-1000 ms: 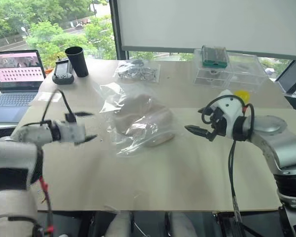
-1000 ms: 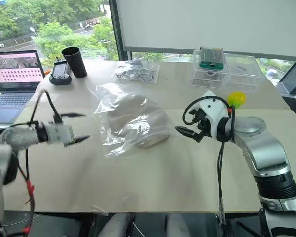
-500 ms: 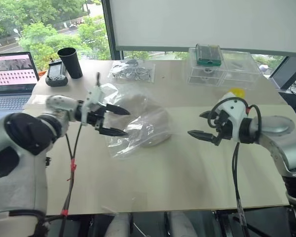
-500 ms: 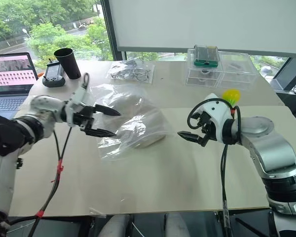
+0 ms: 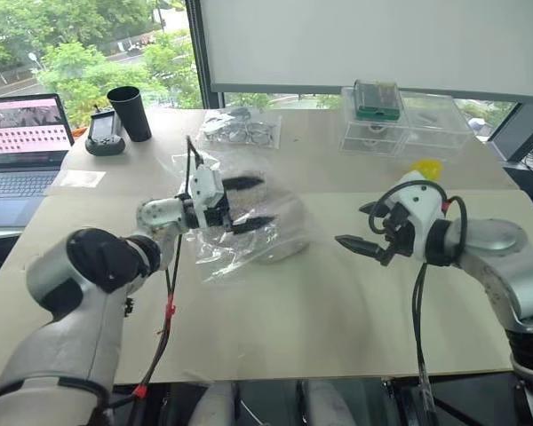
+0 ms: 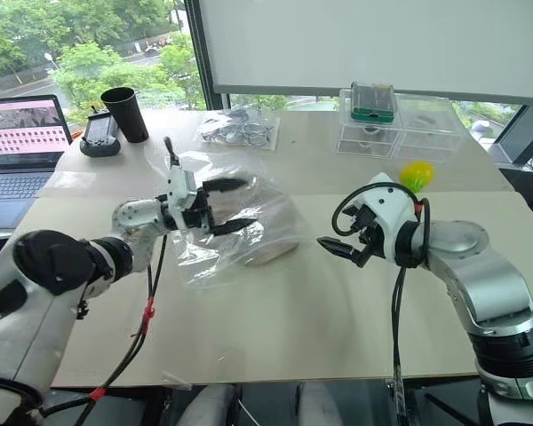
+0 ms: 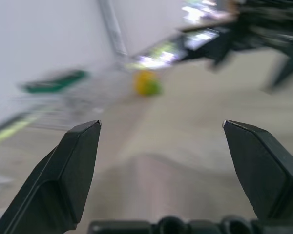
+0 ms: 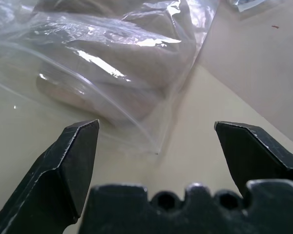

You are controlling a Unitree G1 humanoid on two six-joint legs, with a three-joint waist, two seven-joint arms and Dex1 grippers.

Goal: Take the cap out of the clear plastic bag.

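Note:
The clear plastic bag (image 5: 235, 240) lies crinkled in the middle of the table, and the cream cap (image 5: 280, 226) shows through it as a pale mound. My left gripper (image 5: 256, 201) is open, its fingers spread over the bag's left part above the cap; whether they touch the plastic I cannot tell. To the right of the bag, my right gripper (image 5: 354, 226) is open and points at it across a gap of bare table. In the right wrist view, the bag (image 8: 112, 58) with the cap inside lies just beyond the spread fingertips (image 8: 88, 131).
A laptop (image 5: 27, 142), a black cup (image 5: 135, 113) and a dark handheld device (image 5: 104, 138) stand at the far left. A smaller bag of dark wiry things (image 5: 242, 130) lies behind the big bag. Clear plastic drawers (image 5: 400, 124) and a yellow ball (image 5: 426, 167) sit at the far right.
My left gripper has swung from the table's left side rightward over the bag, still open. The right gripper has stayed about where it was. The head camera shifted a little.

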